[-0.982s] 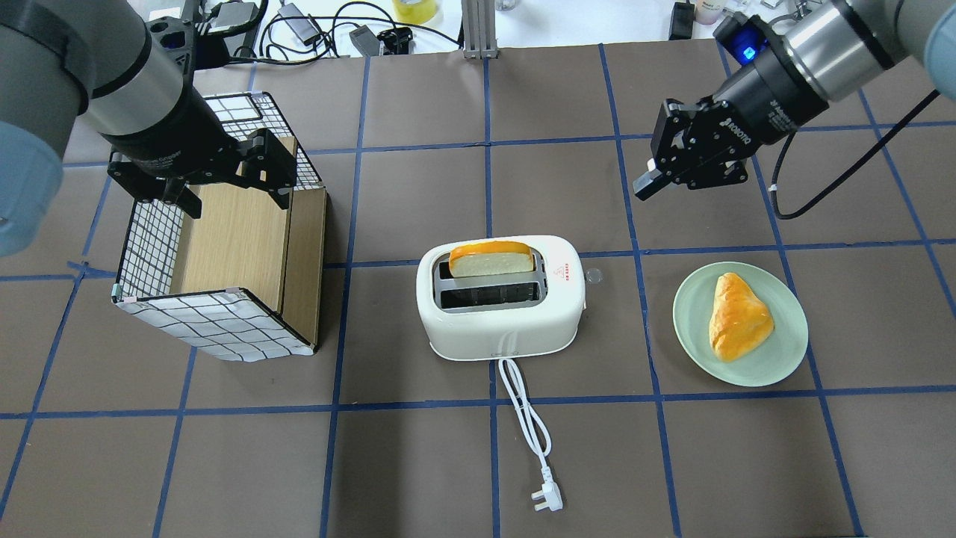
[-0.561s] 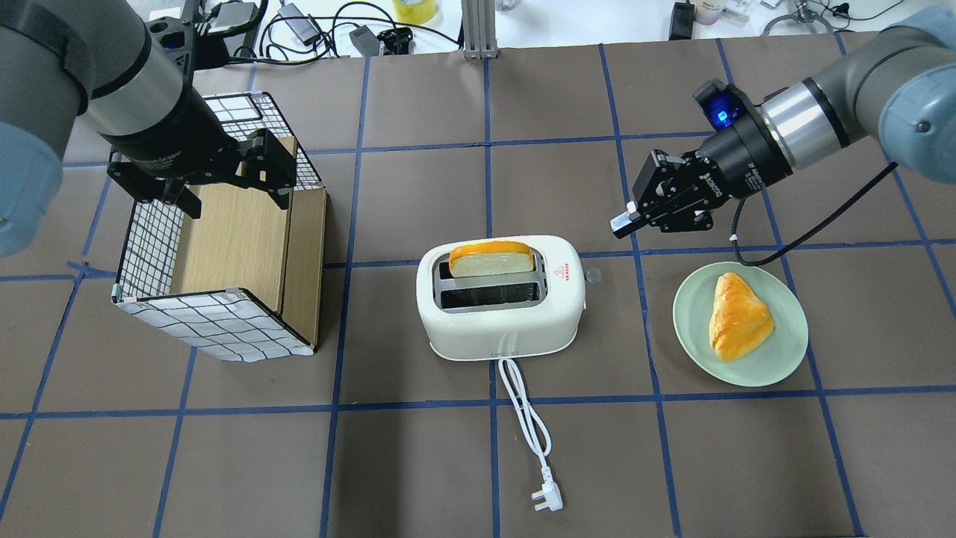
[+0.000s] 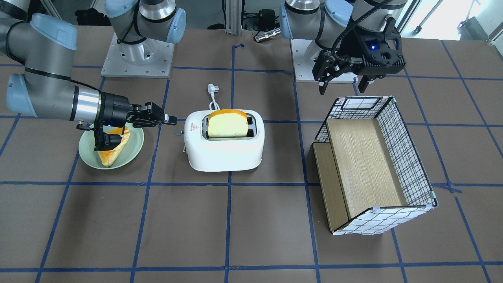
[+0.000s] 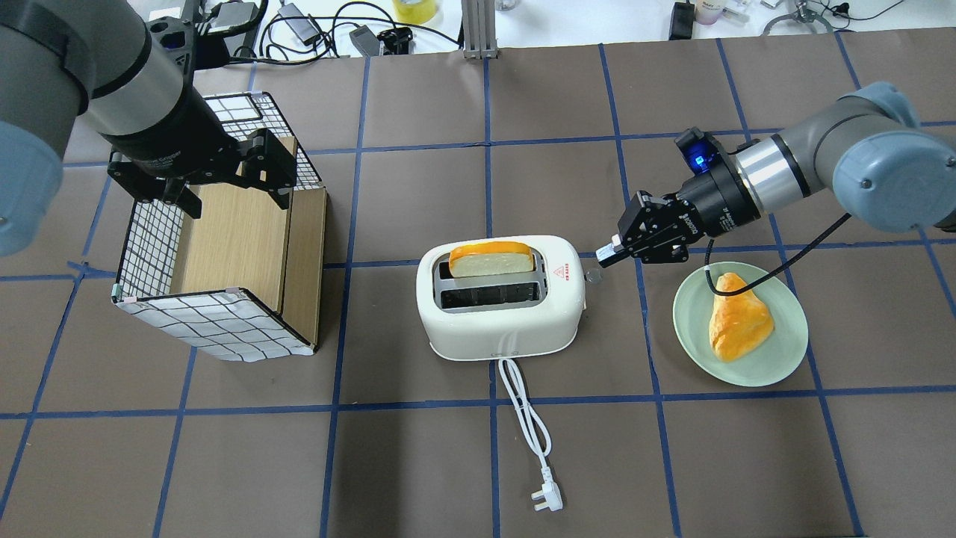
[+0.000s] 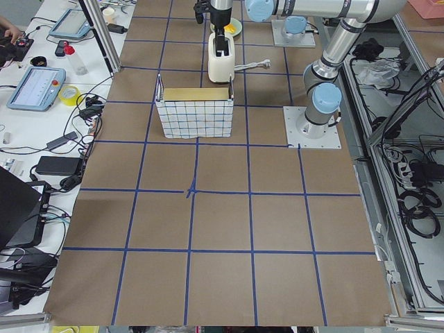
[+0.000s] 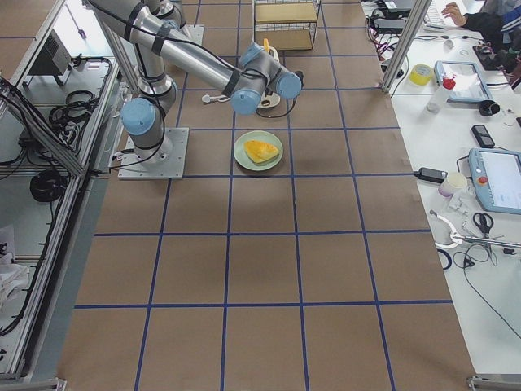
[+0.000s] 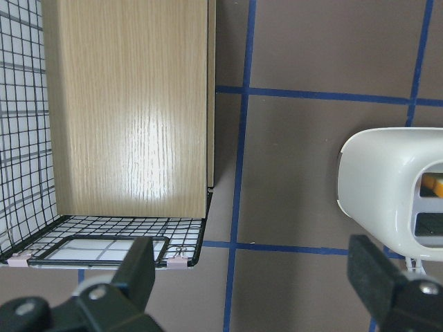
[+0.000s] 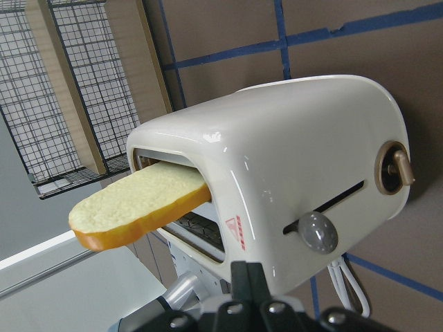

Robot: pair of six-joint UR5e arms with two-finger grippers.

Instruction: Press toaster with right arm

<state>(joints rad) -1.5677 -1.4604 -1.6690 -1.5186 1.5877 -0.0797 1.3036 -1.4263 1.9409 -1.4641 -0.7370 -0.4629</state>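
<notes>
Right gripper [image 4: 606, 257] has swung down from upper right of overhead frame. Now sits just right of centre, tip hovering by lever knob [image 4: 594, 276] at toaster [image 4: 499, 314] end; contact not clear. Jaws pinched together, holding nothing. Reads as approach nearly done, press not yet made: bread slice [image 4: 491, 259] stands high in slot. Toaster mid-frame, cord trailing toward bottom. Left gripper [image 4: 235, 187] unmoved over basket [image 4: 216, 321], jaws wide, empty. Writing: red triangle label [image 4: 561, 273] on toaster top, text too small to read; white lettering on right gripper body, illegible.
</notes>
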